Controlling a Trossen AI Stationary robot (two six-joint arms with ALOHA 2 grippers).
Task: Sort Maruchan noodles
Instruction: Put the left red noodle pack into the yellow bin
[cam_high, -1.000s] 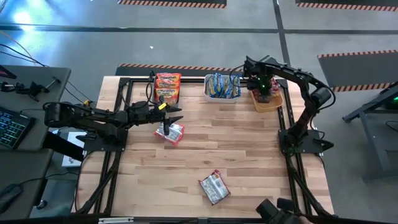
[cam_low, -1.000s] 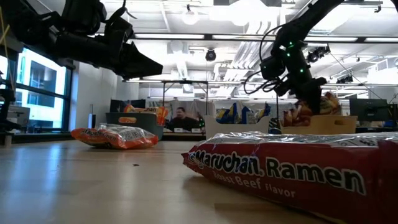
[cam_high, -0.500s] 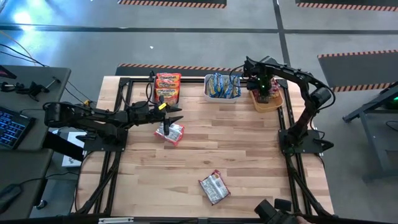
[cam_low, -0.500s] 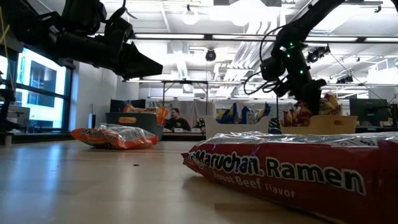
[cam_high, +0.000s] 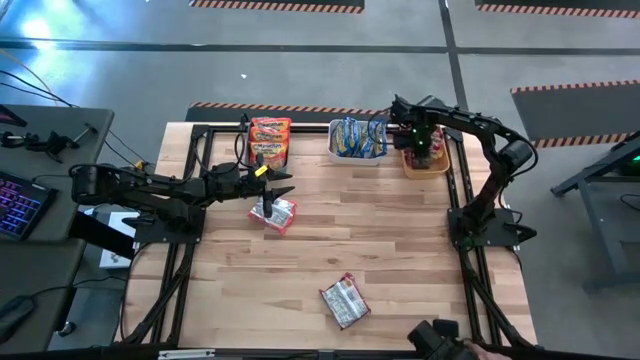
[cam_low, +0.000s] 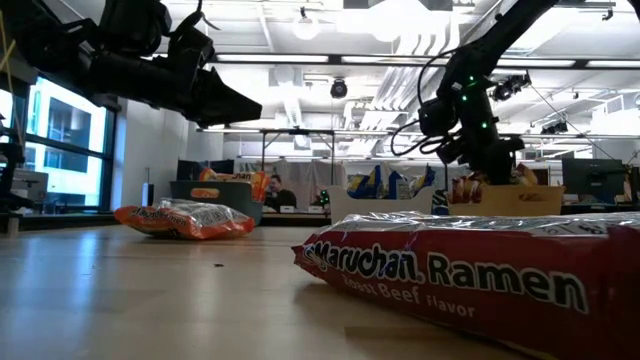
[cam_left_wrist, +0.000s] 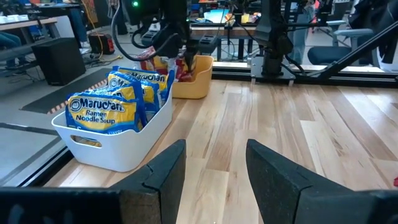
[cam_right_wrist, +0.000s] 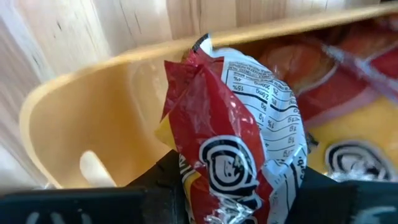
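Observation:
My right gripper (cam_high: 424, 148) is at the far right of the table, over the orange bin (cam_high: 440, 167), shut on a red Maruchan noodle packet (cam_right_wrist: 236, 143). My left gripper (cam_left_wrist: 214, 168) stands open and level above the table's left half. Below it an orange-red packet (cam_high: 274, 212) lies flat on the wood. Another red packet (cam_high: 344, 301) lies flat near the front edge and fills the foreground of the low view (cam_low: 470, 275). My right gripper pinches the red packet between its two fingers at one crumpled end (cam_right_wrist: 227, 199). The fingers come from above, pointing steeply down. The packet hangs below them inside the orange bin's wall (cam_right_wrist: 93, 124), over other red packets (cam_right_wrist: 367, 56). Whether it touches them, I cannot tell.
At the far edge a teal bin (cam_high: 269, 140) holds orange packets and a white bin (cam_high: 357, 139) holds blue ones (cam_left_wrist: 109, 109), left of the orange bin. Black frame rails run along the table's left and right sides. A person sits in the room behind.
My right gripper has tipped and sunk a little, and the red packet now sits lower in the orange bin, less of it showing over the rim in the low view.

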